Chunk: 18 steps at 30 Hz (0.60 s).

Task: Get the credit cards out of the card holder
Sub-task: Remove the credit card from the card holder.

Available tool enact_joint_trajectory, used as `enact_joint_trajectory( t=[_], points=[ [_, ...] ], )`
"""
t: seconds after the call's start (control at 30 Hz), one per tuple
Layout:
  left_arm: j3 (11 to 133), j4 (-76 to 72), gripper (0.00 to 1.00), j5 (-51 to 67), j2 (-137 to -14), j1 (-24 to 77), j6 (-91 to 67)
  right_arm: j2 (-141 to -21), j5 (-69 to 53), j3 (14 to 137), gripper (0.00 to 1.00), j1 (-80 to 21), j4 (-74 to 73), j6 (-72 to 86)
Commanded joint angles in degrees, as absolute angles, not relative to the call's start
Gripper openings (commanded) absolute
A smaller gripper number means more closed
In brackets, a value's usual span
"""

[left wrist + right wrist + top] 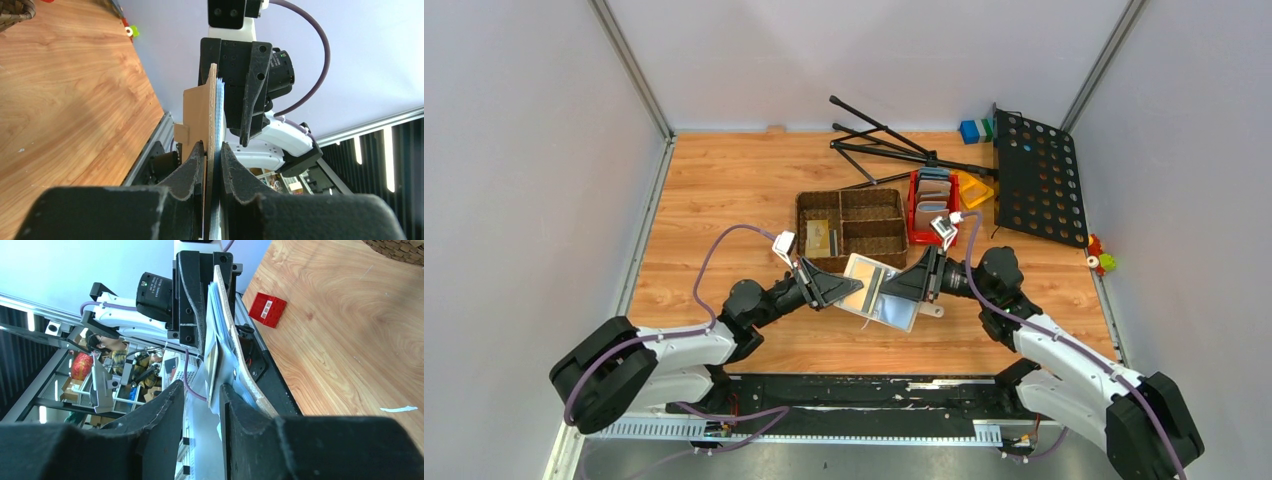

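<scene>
The card holder point(894, 306) hangs open above the table between my two grippers, its pale blue-grey inside facing up. My left gripper point(848, 290) is shut on its left edge; in the left wrist view the beige card holder point(197, 115) stands edge-on between the jaws of the gripper point(212, 150). My right gripper point(202, 387) is open at the holder's other side. A whitish credit card point(212, 360) sticks out of a pocket, its end lying in the gap close to one finger point(231, 405). The holder's beige outer side point(227, 305) curves past that finger.
A brown woven basket point(851, 192) with compartments stands behind the holder, with tan flat pieces point(817, 237) in one. To its right is a red rack point(932, 205) of wallets, then a black music stand point(1036, 180) lying flat. Small blocks point(974, 130) lie far back.
</scene>
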State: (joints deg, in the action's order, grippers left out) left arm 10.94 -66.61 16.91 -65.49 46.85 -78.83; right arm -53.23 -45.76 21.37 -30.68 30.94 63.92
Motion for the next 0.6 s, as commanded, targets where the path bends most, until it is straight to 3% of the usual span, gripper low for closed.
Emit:
enact_joint_trajectory(
  t=[0.0,0.57],
  points=[
    [11.2,-74.5,0.00,17.7,-66.0,47.5,-80.5,-53.5,-45.9,21.0,0.33,-30.6,36.0,65.9],
    [11.8,-77.9,0.00,15.6,-68.2,48.4,-81.5,-55.3,-45.8,21.2,0.33,-31.1,42.3,68.2]
  ],
)
